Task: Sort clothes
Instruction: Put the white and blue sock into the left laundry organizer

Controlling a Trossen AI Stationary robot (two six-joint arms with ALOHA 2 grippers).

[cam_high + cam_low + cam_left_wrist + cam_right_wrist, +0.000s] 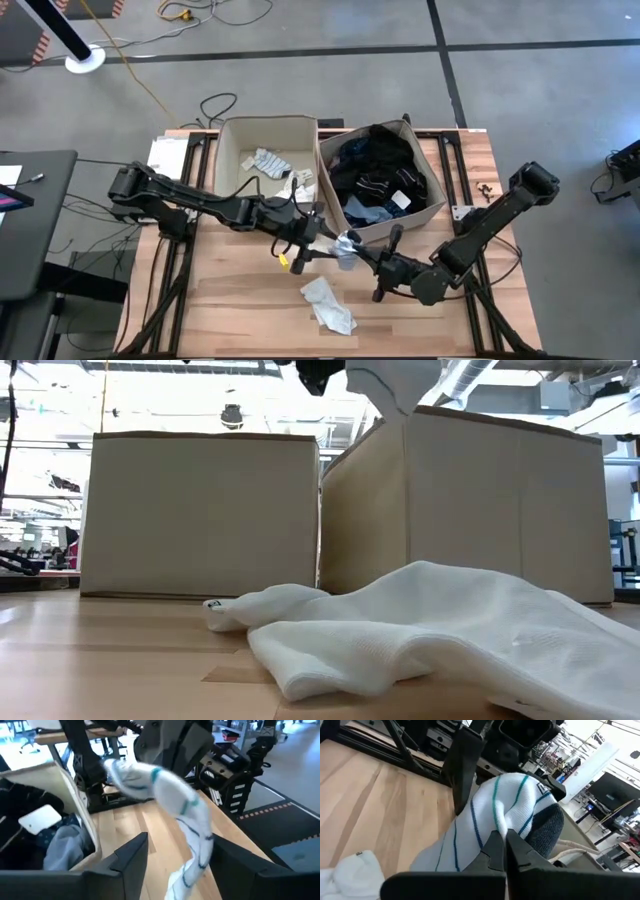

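White striped sock [505,815] pinched in right end effector [502,851]; toe hidden.

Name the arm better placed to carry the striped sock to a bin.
Right, probably. The right hand is shut on the striped sock, which hangs above the table near the bin of dark clothes. The left hand is beside it, fingers apart around the sock, not gripping.

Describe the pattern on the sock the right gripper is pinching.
The sock is white with thin teal and blue stripes and a grey end, clearest in the right wrist view.
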